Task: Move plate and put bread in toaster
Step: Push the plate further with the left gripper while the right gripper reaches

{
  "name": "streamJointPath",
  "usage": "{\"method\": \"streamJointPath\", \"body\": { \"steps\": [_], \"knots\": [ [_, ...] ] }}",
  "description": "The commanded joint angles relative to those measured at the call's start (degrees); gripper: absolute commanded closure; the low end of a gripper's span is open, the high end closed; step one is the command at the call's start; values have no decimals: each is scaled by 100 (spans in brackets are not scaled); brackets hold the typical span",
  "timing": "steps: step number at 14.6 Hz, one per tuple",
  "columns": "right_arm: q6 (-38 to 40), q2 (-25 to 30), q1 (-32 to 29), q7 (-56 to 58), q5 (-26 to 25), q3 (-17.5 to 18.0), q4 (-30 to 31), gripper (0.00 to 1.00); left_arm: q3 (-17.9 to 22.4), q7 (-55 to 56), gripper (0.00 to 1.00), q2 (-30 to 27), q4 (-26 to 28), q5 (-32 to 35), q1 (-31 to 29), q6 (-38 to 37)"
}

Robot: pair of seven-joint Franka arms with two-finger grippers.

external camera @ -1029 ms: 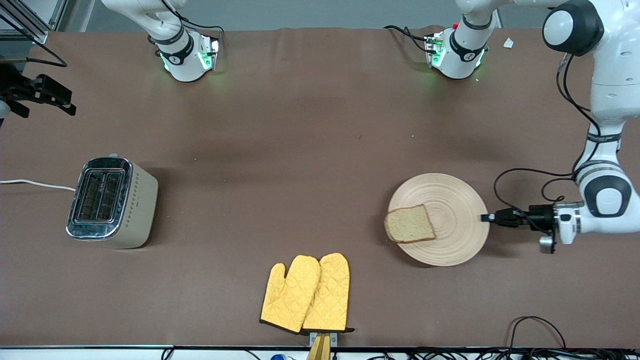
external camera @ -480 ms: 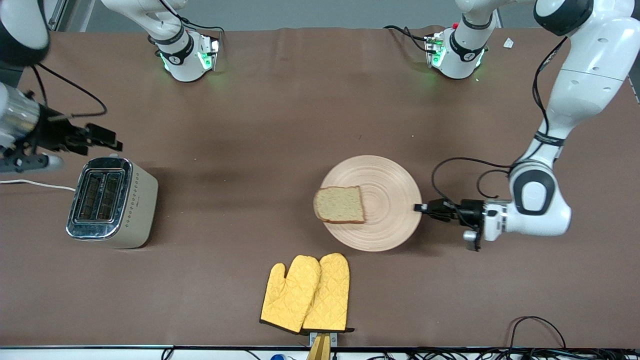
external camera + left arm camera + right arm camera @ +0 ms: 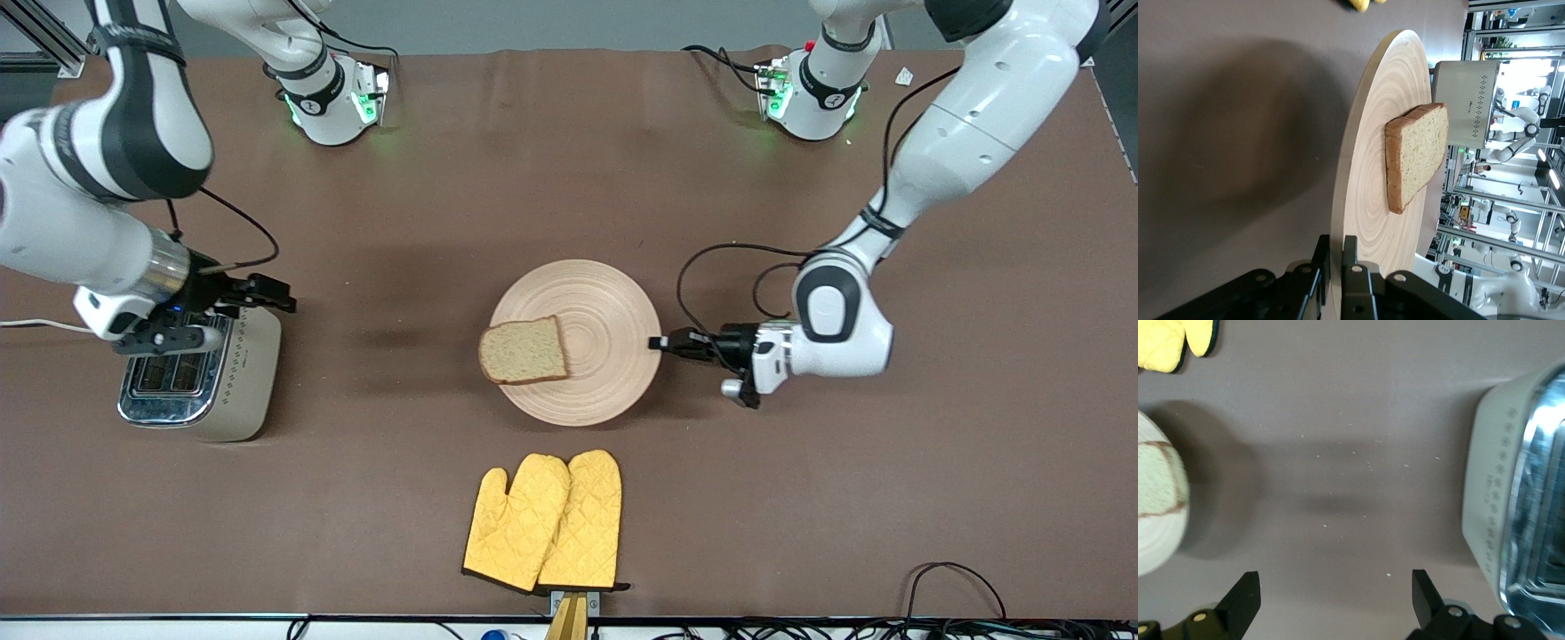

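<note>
Half done at most: the left gripper [image 3: 660,343] pinches the wooden plate [image 3: 613,302] mid-table, bread slice [image 3: 523,351] aboard, while the wide-open right gripper [image 3: 271,293] hovers over the empty toaster [image 3: 253,373].

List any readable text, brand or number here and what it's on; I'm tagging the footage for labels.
None can be read.
toaster: a small dark mark on its side beside the diamond marks, too small to read.
arm bases: dark round marks on the collars, not legible.
plate, bread, mitts: no text.
</note>
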State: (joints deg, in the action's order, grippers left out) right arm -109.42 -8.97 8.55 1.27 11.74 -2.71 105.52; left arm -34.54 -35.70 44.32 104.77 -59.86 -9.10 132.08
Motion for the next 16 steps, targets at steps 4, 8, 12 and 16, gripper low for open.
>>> {"method": "streamJointPath", "body": {
  "steps": [4,8,12,16],
  "knots": [
    [-1017,-202,515,-83,266,-10,424,0,-53,-620,100,278,-9,-596,522,459],
    [-2065,-579,840,-39,935,-2,760,0,-26,-1193,98,498,-106,-676,673,670],
    [-2969,-852,1402,-83,1014,-2,1127,0,-9,-1255,0,473,-220,-580,664,845],
    [-3297,-1045,1605,-127,1242,-2,1392,0,53,-809,0,96,-299,-571,279,1065]
  ]
}}
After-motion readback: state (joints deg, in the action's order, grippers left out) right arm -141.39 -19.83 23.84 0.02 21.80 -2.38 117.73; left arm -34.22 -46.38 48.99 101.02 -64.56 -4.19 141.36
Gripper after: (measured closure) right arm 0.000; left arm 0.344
